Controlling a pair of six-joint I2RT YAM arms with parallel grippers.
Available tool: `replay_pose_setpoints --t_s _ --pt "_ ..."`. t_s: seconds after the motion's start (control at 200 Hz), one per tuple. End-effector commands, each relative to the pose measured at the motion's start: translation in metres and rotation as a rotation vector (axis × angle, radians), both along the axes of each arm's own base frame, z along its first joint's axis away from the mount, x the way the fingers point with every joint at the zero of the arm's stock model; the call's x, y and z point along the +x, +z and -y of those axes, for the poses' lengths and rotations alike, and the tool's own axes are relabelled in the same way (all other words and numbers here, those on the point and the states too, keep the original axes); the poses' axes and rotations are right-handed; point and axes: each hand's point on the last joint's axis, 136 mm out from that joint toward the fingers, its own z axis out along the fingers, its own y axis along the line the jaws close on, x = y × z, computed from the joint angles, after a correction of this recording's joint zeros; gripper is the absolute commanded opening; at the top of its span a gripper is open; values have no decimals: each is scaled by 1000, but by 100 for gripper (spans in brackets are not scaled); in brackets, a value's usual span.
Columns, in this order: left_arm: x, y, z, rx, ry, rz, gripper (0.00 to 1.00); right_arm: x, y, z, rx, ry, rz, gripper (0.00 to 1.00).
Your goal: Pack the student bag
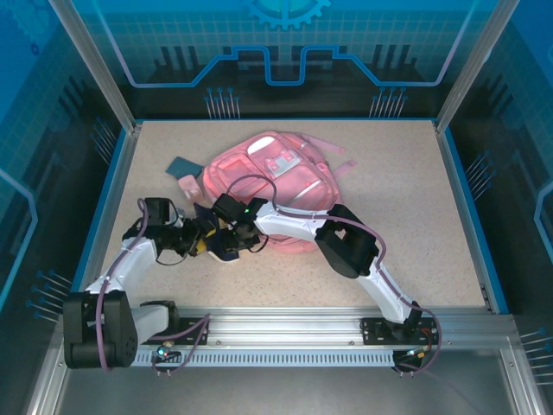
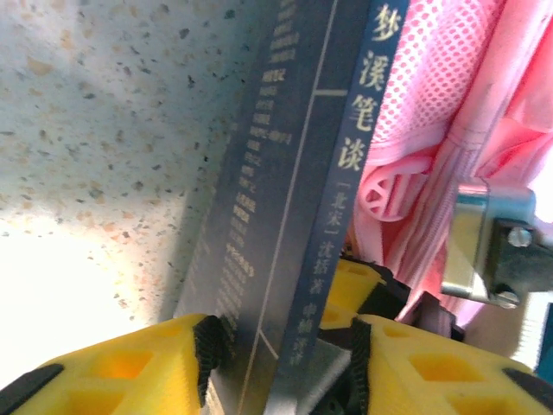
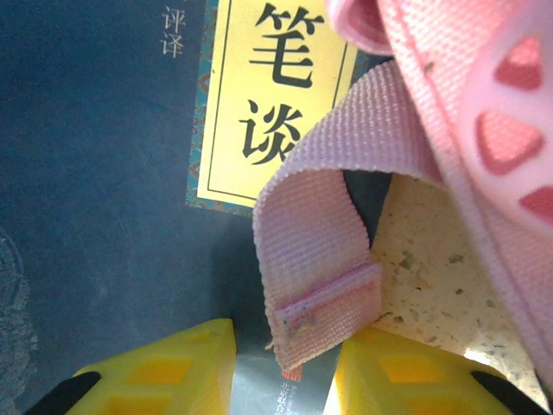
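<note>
The student bag (image 1: 276,186), pink with pale patches, lies flat at mid-table. At its near-left edge both grippers meet on a dark blue book (image 1: 226,251). In the left wrist view the book (image 2: 285,173) stands on edge between the yellow fingers of my left gripper (image 2: 281,346), the black pads still closing round it, with the bag's pink mesh (image 2: 432,95) just to its right. My right gripper (image 3: 285,363) is on the same book (image 3: 104,173) at the edge away from its spine. A pink bag strap (image 3: 320,233) lies folded over the book and hangs between the right gripper's fingers.
A dark teal flat item (image 1: 181,164) and a small pink object (image 1: 188,183) lie left of the bag. Bare speckled tabletop (image 1: 406,216) spreads to the right and behind, bounded by blue walls. The right arm's elbow (image 1: 346,242) is raised above the table, to the right of the bag.
</note>
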Motion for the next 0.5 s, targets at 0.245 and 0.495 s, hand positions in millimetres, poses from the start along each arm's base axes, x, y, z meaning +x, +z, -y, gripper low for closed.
replay_pose_setpoints --t_s 0.245,0.495 --pt "-8 16 -19 174 -25 6 13 -5 52 7 75 65 54 49" --pt "-9 71 -19 204 -28 146 8 -10 143 23 263 103 196 74"
